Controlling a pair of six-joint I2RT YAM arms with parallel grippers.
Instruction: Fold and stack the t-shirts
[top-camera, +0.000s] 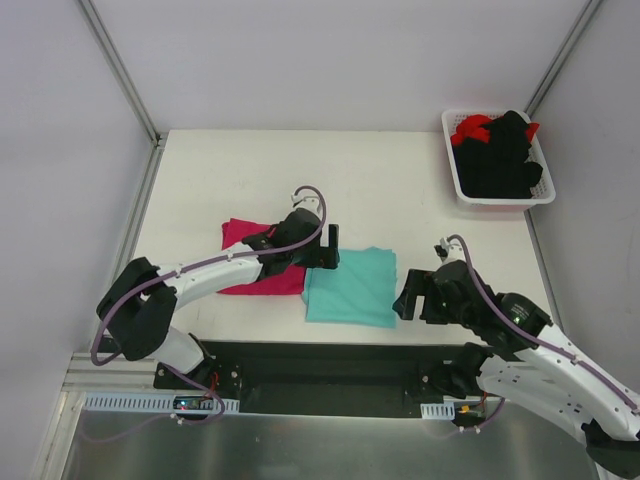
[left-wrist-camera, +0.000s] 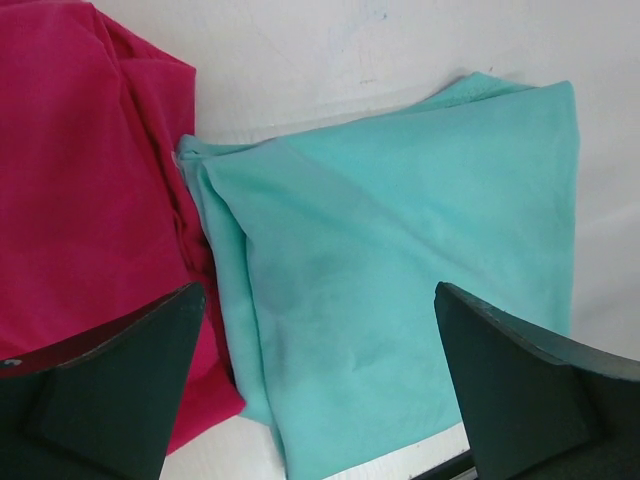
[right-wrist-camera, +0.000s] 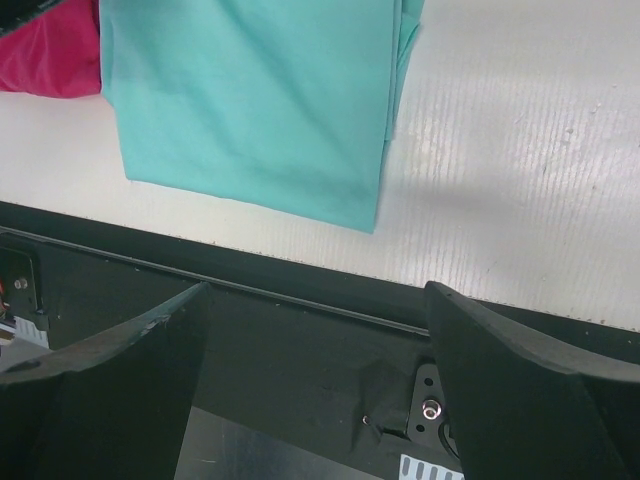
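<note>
A folded teal t-shirt (top-camera: 352, 287) lies flat near the table's front edge. A magenta-pink t-shirt (top-camera: 250, 255) lies folded just left of it, their edges touching. My left gripper (top-camera: 331, 246) is open and empty, hovering over the seam between the two shirts; in the left wrist view the teal shirt (left-wrist-camera: 400, 270) and pink shirt (left-wrist-camera: 80, 190) lie below the gripper (left-wrist-camera: 320, 350). My right gripper (top-camera: 408, 296) is open and empty just right of the teal shirt, over the table's front edge; the right wrist view shows the teal shirt (right-wrist-camera: 250, 100) ahead of the gripper (right-wrist-camera: 315, 350).
A white basket (top-camera: 455, 180) at the back right holds black (top-camera: 505, 160) and red (top-camera: 472, 128) garments. The black mounting rail (top-camera: 320, 360) runs along the table's front edge. White walls and metal frame posts enclose the table (top-camera: 400, 180).
</note>
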